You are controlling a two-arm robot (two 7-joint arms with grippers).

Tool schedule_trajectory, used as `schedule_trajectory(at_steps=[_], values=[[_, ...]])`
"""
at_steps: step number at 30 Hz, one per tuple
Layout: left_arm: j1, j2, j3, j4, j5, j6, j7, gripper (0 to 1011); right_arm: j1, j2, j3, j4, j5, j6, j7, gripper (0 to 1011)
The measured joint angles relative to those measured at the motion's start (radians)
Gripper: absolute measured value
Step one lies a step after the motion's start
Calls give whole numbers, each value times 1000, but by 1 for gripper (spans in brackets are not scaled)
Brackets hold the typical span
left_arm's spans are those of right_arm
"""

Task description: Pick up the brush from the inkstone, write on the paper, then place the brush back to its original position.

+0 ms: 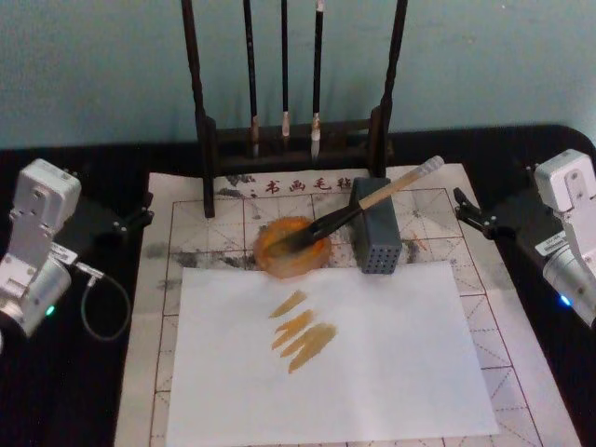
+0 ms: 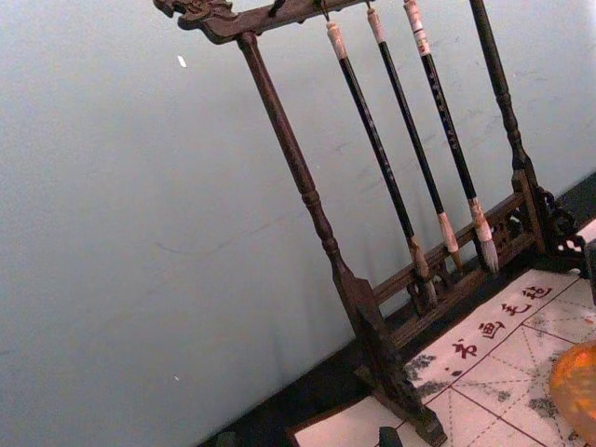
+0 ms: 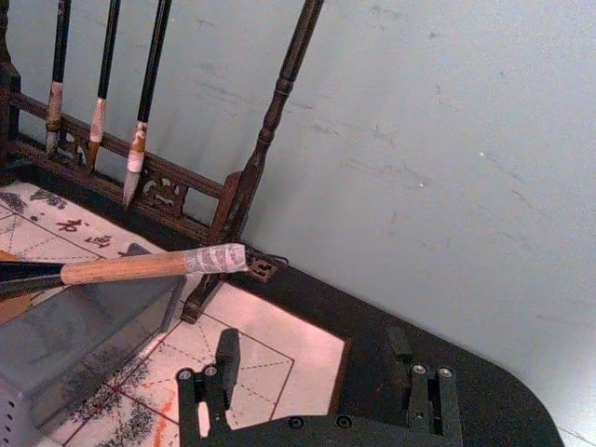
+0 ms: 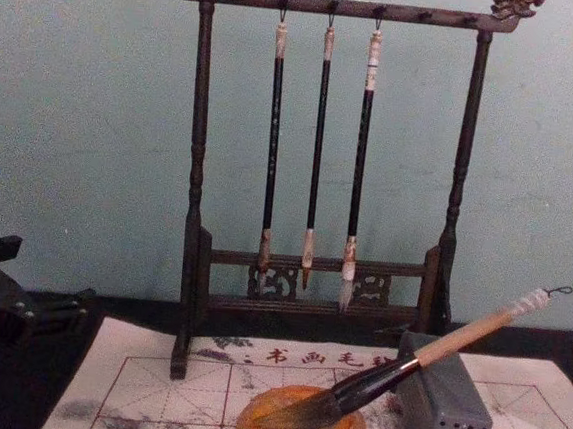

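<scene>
The big brush (image 1: pixel 368 207) lies at a slant. Its dark bushy tip sits in the round orange inkstone (image 1: pixel 267 253). Its wooden handle leans on the top of the grey block with holes (image 1: pixel 377 244), and its white end sticks out past the block.

The inkstone and the block stand side by side on the paper with red grid lines (image 1: pixel 149 307). A plain white sheet (image 1: pixel 372 363) lies on top of that paper, just in front of the inkstone. It has a few orange-brown strokes (image 1: pixel 300 331) on it.

Behind them stands a dark wooden rack (image 1: pixel 198 102) with three thin brushes (image 1: pixel 284 65) hanging from it.

The left claw (image 1: pixel 146 209) waits by the left edge of the paper, over the black desk (image 1: pixel 56 391). It is spread apart and holds nothing. The right claw (image 1: pixel 460 207) waits by the right edge. Its fingers (image 3: pixel 223 358) are wide apart and hold nothing too.
</scene>
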Motion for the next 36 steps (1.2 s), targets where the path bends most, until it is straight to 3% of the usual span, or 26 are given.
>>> schedule_trajectory(at_steps=[19, 24, 28, 36], values=[[0, 0, 0, 0, 0, 0, 0, 1001, 0, 0, 0, 0, 0, 0, 0, 1000], [0, 0, 0, 0, 0, 0, 0, 1001, -6, -12, 14, -1, 10, -10, 26, 1000], [0, 0, 0, 0, 0, 0, 0, 1001, -18, -21, 32, -11, 39, -18, 56, 1000], [0, 0, 0, 0, 0, 0, 0, 1001, -58, -50, 76, -37, 150, -23, 142, 1000]])
